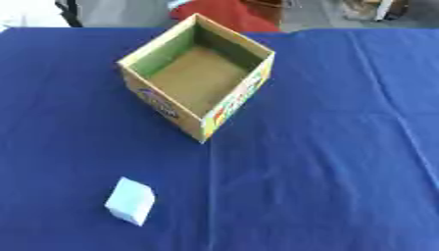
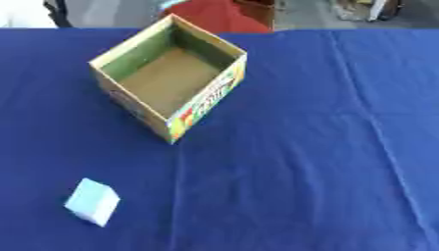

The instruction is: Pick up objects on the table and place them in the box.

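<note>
Blue cloth covers our surface (image 1: 343, 147), and an open cardboard box (image 1: 199, 73) sits toward its far side. Our pale blue block (image 1: 130, 201) lies near-left, well apart from it. Neither hand shows, so their state we cannot tell.

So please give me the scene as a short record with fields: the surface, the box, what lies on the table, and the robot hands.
surface: table under a blue cloth
box: open cardboard box, printed outer sides, set cornerwise at the far middle
box contents: nothing visible inside
object to pick: pale blue block, near left on the cloth, apart from the box
left hand: not in view
right hand: not in view
task state: block not yet in the box
</note>
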`<control>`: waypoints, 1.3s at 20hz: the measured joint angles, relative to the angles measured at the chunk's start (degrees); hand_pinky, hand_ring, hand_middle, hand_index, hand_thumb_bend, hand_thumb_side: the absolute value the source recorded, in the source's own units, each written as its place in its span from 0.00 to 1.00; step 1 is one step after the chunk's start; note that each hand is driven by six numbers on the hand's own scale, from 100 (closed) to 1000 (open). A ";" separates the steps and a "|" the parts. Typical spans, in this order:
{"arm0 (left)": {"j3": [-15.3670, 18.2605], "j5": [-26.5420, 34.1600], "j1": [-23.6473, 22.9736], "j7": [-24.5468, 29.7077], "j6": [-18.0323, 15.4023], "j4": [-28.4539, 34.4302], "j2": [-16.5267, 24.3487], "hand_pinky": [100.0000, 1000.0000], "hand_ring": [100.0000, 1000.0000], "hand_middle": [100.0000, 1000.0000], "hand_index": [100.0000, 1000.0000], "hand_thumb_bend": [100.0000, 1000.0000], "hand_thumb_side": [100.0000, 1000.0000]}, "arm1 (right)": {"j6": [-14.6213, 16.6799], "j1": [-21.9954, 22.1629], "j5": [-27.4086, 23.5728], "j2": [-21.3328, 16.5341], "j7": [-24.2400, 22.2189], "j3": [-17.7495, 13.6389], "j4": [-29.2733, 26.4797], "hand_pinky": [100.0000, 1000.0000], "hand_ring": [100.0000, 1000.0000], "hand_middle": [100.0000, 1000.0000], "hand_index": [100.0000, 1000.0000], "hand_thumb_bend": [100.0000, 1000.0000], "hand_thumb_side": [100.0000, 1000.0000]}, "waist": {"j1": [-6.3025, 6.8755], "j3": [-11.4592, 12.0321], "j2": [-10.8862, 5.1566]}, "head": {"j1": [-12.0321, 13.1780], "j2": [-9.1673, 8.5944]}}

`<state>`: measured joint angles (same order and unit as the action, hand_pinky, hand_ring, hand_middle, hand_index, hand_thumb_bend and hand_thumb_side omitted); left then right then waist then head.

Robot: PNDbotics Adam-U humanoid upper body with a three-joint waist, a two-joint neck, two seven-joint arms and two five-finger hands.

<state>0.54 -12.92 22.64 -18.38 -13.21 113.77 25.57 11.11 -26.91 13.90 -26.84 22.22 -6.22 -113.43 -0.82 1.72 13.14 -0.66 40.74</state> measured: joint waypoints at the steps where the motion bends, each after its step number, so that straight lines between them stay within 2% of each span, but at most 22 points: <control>1: 0.00 -0.01 0.00 0.01 0.01 0.00 0.00 0.68 0.73 0.74 0.86 0.07 0.84 | 0.00 0.01 0.00 0.00 0.00 -0.06 0.00 0.67 0.72 0.83 0.77 0.00 1.00 | 0.00 -0.02 -0.01 | 0.00 0.00; 4: -0.01 -0.44 -0.38 0.31 0.29 0.00 0.62 0.68 0.73 0.74 0.87 0.06 0.83 | 0.00 0.15 0.00 0.00 -0.01 -0.08 0.00 0.67 0.72 0.83 0.77 0.00 1.00 | 0.07 -0.09 -0.08 | 0.00 0.00; 7: -0.44 -1.77 -1.37 1.47 1.39 0.00 4.09 0.67 0.72 0.74 0.86 0.04 0.83 | -0.01 0.22 0.00 0.00 -0.03 -0.08 0.00 0.67 0.72 0.83 0.77 0.00 1.00 | 0.38 -0.10 -0.28 | -0.02 0.05; 11: -3.25 -3.86 -2.97 5.44 3.59 0.00 12.26 0.67 0.71 0.74 0.86 0.02 0.88 | -0.02 0.25 0.00 -0.04 -0.06 -0.08 0.00 0.67 0.72 0.83 0.77 0.00 1.00 | 0.73 -0.16 -0.77 | -0.03 0.47; 18: -8.84 -4.46 -4.67 14.26 6.81 0.00 27.44 0.70 0.73 0.76 0.86 0.04 0.89 | 0.06 0.26 0.00 -0.20 -0.37 0.16 0.00 0.67 0.72 0.83 0.77 0.00 1.00 | 0.79 -0.27 -1.09 | -0.16 0.49; 22: -11.32 -4.61 -6.25 17.63 6.95 0.01 33.25 0.70 0.74 0.77 0.86 0.09 0.87 | -0.03 0.26 0.00 -0.26 -0.58 0.29 0.00 0.68 0.72 0.83 0.77 0.00 1.00 | 1.14 -0.27 -1.26 | -0.55 0.64; 26: -13.21 -4.75 -8.04 21.48 6.75 0.04 37.31 0.71 0.75 0.77 0.87 0.15 0.84 | -0.08 0.31 0.00 -0.57 -0.65 0.30 0.00 0.68 0.72 0.83 0.77 0.00 1.00 | 1.47 -0.35 -1.53 | -0.88 0.92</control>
<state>-12.67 -17.67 14.60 3.10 -6.46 113.81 62.88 11.03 -26.60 13.90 -27.41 21.57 -5.91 -113.43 0.65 1.37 11.61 -1.55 41.67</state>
